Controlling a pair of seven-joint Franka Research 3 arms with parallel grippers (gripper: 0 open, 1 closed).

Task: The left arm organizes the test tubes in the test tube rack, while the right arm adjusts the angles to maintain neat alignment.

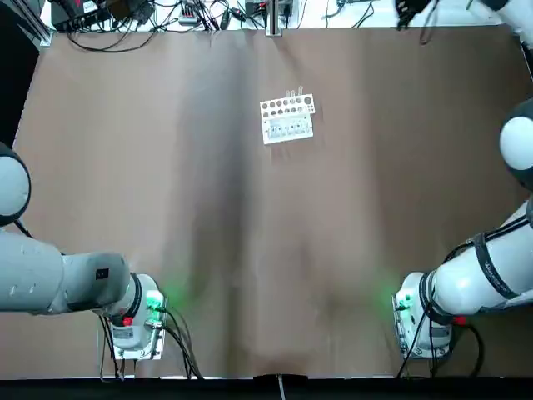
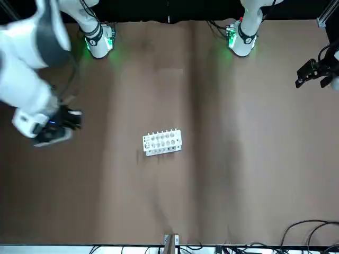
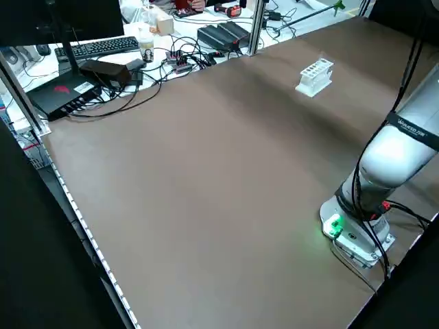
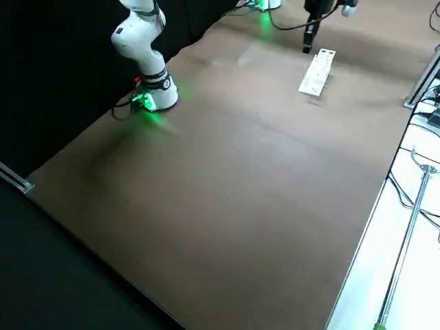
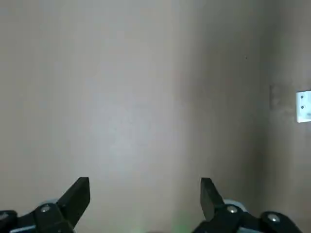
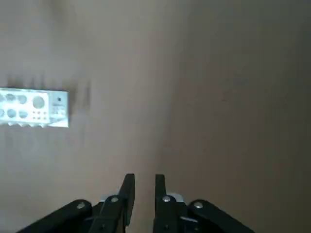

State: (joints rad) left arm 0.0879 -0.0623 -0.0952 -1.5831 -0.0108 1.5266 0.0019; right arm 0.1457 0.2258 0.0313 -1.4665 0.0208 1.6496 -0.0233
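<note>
Can count two robot arms over one table (image 1: 208,233): one left arm (image 1: 67,279) and one right arm (image 1: 491,258), with one green-lit base each. Can find just one test tube rack (image 1: 286,118), white, standing on the table between the two arms and well ahead of both bases, toward the far edge. Can make out round holes in rows across its top plate, and at least three thin clear tubes (image 1: 293,93) at its far edge in the top view; cannot tell their full number, nor how upright each of them is.

Turning to the left gripper (image 5: 146,179), see it raised above the table, off to the robot's left of the rack. Find its two jaws spread wide apart, with nothing between them. For the right gripper (image 6: 145,175), see it raised too, off to the robot's right of the rack. Find its two jaws parted by a much narrower gap, again with nothing between them. Can see neither gripper touching the rack or the tubes.

Beyond the table's far edge, can count one monitor (image 3: 86,17), one keyboard (image 3: 105,47), one cup (image 3: 146,46) and one person's hand (image 3: 197,5), along with many tangled black cables (image 3: 180,55), too many and too crossed to count.
</note>
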